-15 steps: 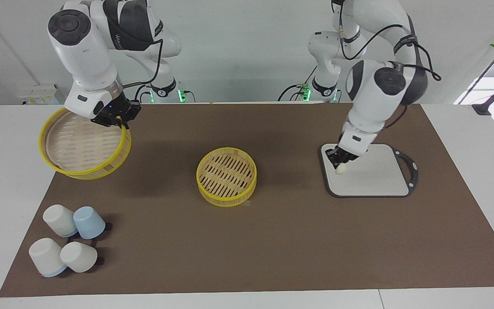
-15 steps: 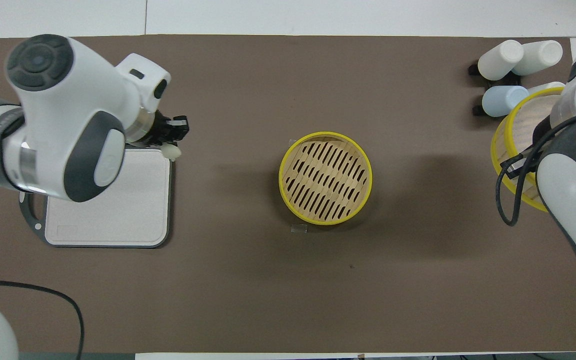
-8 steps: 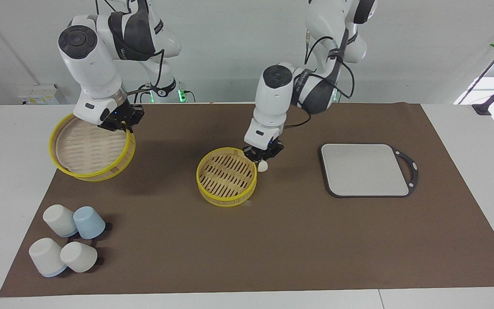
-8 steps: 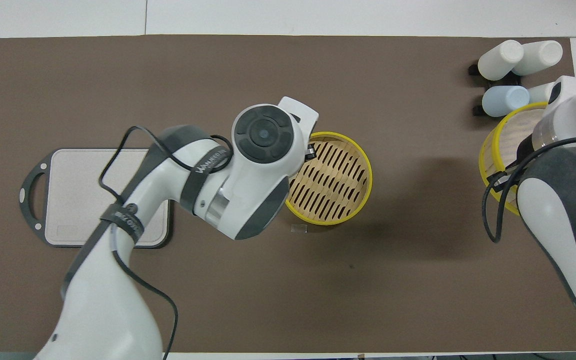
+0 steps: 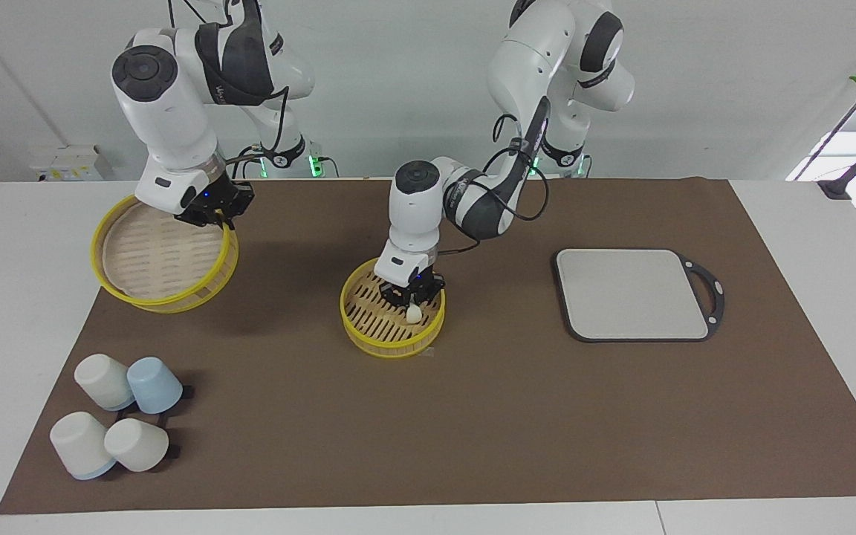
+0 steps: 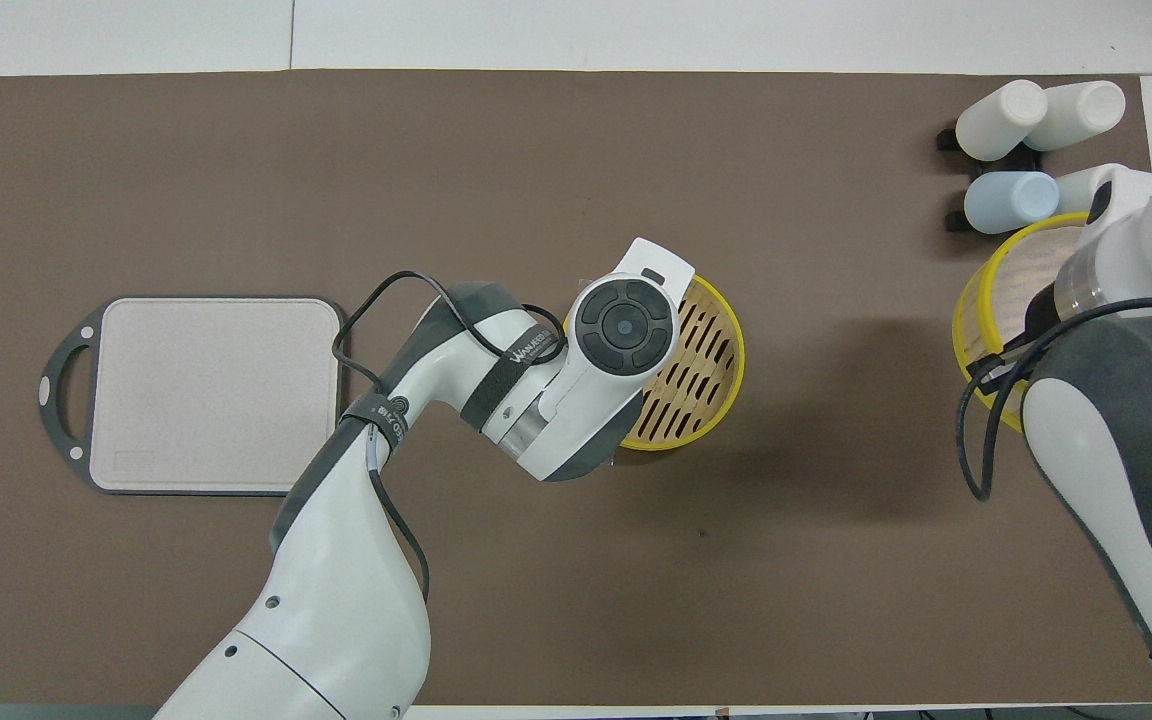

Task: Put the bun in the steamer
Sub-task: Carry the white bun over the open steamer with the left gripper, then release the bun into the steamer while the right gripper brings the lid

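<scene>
The steamer [image 5: 387, 343], a round bamboo basket with yellow rims, stands mid-table; it also shows in the overhead view [image 6: 706, 375], half covered by the left arm. My left gripper [image 5: 411, 303] reaches down into it, opening to release the bun [image 5: 414, 315], a small cream-white lump resting on the slats near the rim toward the left arm's end. The bun is hidden in the overhead view. My right gripper [image 5: 209, 214] is shut on the rim of the steamer's lid [image 5: 153, 256] and holds it tilted in the air at the right arm's end of the table, also seen in the overhead view [image 6: 1011, 290].
A grey square board [image 5: 636, 293] with a handle lies bare toward the left arm's end, also in the overhead view [image 6: 216, 390]. Several upturned white and pale blue cups [image 5: 120, 412] stand farther from the robots than the lid.
My left gripper carried the bun from the grey board across to the steamer and lowered it inside. The right gripper with the lid has shifted slightly.
</scene>
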`<state>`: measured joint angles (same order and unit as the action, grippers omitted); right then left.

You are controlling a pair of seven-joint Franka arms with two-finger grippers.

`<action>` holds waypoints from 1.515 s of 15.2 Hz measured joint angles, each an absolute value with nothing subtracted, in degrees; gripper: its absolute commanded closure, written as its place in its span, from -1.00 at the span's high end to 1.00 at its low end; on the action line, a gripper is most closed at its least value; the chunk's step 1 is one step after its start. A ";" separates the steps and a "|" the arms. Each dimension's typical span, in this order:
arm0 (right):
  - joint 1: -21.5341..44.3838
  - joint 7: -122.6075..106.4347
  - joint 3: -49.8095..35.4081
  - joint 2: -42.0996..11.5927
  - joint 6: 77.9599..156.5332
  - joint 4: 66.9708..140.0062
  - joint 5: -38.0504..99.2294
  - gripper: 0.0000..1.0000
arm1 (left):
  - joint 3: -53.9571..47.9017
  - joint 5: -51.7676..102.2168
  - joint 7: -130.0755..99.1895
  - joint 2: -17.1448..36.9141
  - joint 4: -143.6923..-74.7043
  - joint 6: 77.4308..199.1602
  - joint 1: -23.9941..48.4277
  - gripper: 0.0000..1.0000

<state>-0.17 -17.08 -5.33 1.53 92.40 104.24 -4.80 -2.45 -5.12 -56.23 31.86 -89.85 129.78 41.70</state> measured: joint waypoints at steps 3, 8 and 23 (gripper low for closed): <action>-0.17 -17.08 -5.35 1.71 92.43 104.38 -4.79 -1.00 | -2.48 -5.25 -56.99 31.86 -89.85 129.80 42.22 1.00; -0.15 -16.93 -5.41 1.73 92.47 104.42 -4.78 -1.00 | -2.38 -5.32 -58.38 31.48 -89.70 129.09 42.46 1.00; 17.06 10.51 -6.37 -3.21 100.24 99.09 0.30 -1.00 | -1.19 -5.17 -37.99 9.36 -89.72 103.22 22.23 1.00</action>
<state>17.06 10.51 -6.37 -3.21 100.24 99.09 0.30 -1.19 -5.17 -37.99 9.36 -89.72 103.22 22.23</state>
